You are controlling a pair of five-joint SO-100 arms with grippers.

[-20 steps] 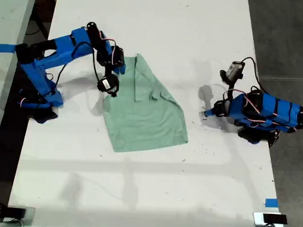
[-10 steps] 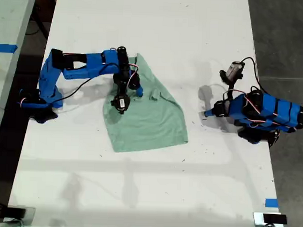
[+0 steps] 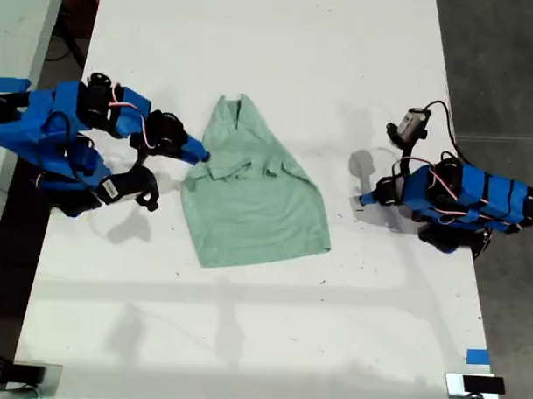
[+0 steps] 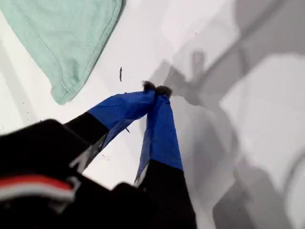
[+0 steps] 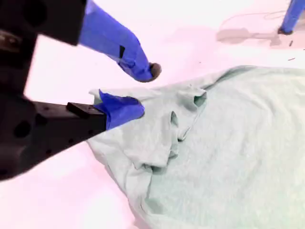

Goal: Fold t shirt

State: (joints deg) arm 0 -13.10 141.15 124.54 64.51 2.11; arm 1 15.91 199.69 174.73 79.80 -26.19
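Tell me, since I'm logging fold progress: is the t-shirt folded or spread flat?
Partly folded. The t shirt lies as a narrowed wedge with a sleeve layer lapped over its body, bunched beside my second gripper.

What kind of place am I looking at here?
Probably a robotics lab or test bench, not a home: two small blue arms sit on a long white table, a mint-green t shirt lies between them, and blue tape marks the surface.

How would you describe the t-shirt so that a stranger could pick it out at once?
Start at the long white table in the exterior view. Midway between the two blue arms lies the t-shirt, a crumpled, partly folded cloth. It is the only pale mint-green thing there.
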